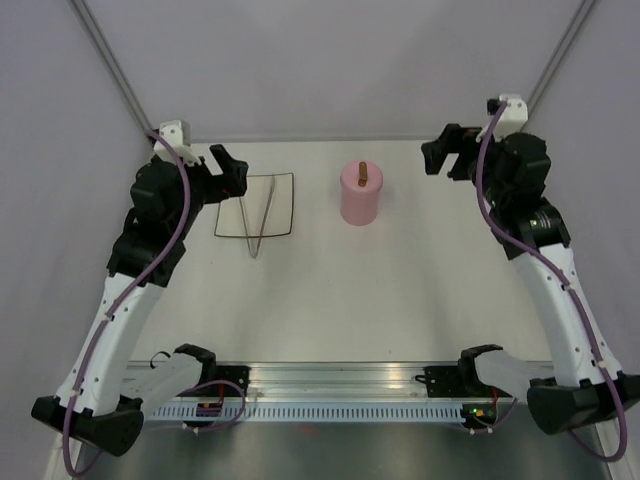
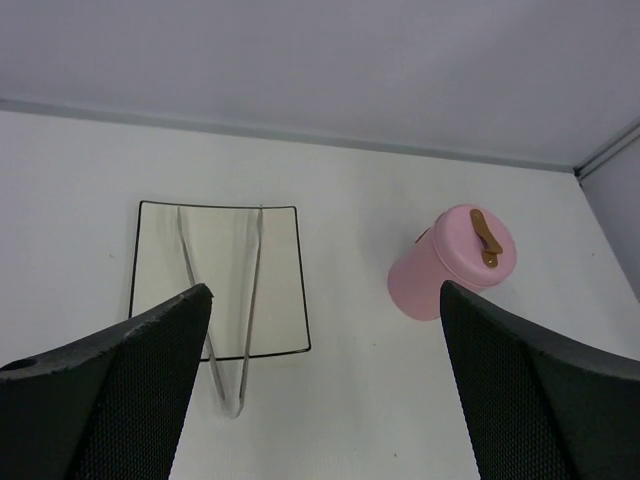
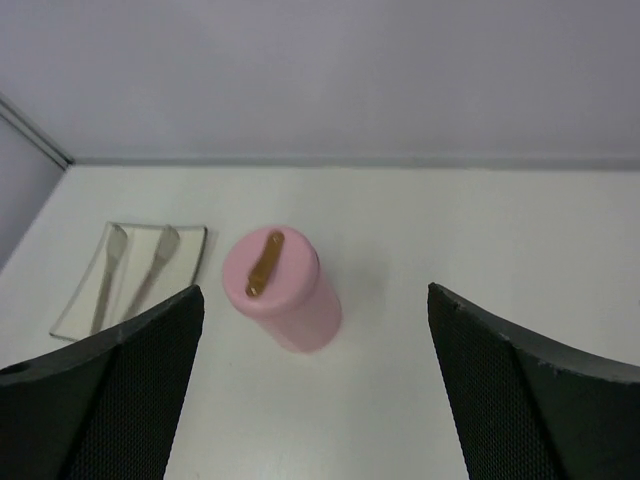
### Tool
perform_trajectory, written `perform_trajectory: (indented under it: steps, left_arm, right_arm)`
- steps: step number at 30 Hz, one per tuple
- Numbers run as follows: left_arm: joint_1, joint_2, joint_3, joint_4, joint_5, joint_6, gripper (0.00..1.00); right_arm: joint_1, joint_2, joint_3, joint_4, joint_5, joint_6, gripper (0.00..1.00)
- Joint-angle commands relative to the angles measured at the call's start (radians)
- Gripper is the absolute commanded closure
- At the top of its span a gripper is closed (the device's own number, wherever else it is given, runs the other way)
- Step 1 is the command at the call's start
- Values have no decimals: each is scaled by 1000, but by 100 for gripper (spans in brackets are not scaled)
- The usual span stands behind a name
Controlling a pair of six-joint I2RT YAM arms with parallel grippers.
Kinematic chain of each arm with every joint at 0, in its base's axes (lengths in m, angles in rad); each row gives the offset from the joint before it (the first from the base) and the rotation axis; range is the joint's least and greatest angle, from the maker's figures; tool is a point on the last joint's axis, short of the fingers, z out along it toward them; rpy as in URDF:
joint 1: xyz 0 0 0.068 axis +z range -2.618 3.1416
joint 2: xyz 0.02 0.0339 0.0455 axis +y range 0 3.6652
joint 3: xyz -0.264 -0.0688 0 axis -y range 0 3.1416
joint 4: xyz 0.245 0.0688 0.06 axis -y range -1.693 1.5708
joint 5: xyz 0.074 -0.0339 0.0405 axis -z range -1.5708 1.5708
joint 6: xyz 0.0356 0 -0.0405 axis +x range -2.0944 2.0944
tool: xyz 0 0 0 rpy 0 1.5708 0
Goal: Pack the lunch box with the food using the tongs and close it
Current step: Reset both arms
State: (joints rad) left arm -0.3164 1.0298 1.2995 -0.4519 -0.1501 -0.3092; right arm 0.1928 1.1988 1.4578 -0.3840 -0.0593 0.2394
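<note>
The pink lunch box [image 1: 359,200] stands upright at the middle back of the table, its round lid with the brown handle [image 1: 363,172] on top. The silvery tongs [image 1: 262,222] lie in a V on the white plate [image 1: 232,210], with the closed end sticking out over the near rim. My left gripper [image 1: 228,172] hovers open at the plate's left edge, holding nothing. My right gripper [image 1: 445,152] hangs open to the right of the box, apart from it. The left wrist view shows the tongs [image 2: 252,300] and the box [image 2: 440,285]; the right wrist view shows the box [image 3: 290,295]. The food is out of view.
The black-rimmed plate [image 2: 285,280] bears only the tongs. Pale walls enclose the table at the back and both sides. The arm bases and a metal rail [image 1: 340,385] run along the near edge.
</note>
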Motion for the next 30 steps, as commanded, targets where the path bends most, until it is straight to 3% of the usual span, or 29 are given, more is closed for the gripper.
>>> perform_trajectory:
  steps: [1,4,6,9,13,17,22,30]
  left_arm:
    - [11,-83,-101,115,61,38,0]
    - [19,-236,-358,251,17,-40,0]
    - [23,-339,-439,274,-35,-85,0]
    - [23,-427,-560,237,-153,-180,0]
    - [25,-481,-658,133,-83,-223,0]
    - [25,-554,-704,91,-26,-216,0]
    - [25,-619,-697,140,-106,-147,0]
    - [23,-689,-692,128,-120,-36,0]
  right_arm:
    - [2,-106,-274,68,88,-57,2]
    - [2,-261,-513,257,183,-20,2]
    - [2,-355,-614,324,272,24,2]
    - [2,-442,-805,410,386,122,2]
    - [2,-518,-927,452,377,199,2]
    - [2,-579,-973,453,291,253,2]
    - [4,-601,-939,429,302,250,2]
    - [2,-616,-869,321,303,235,2]
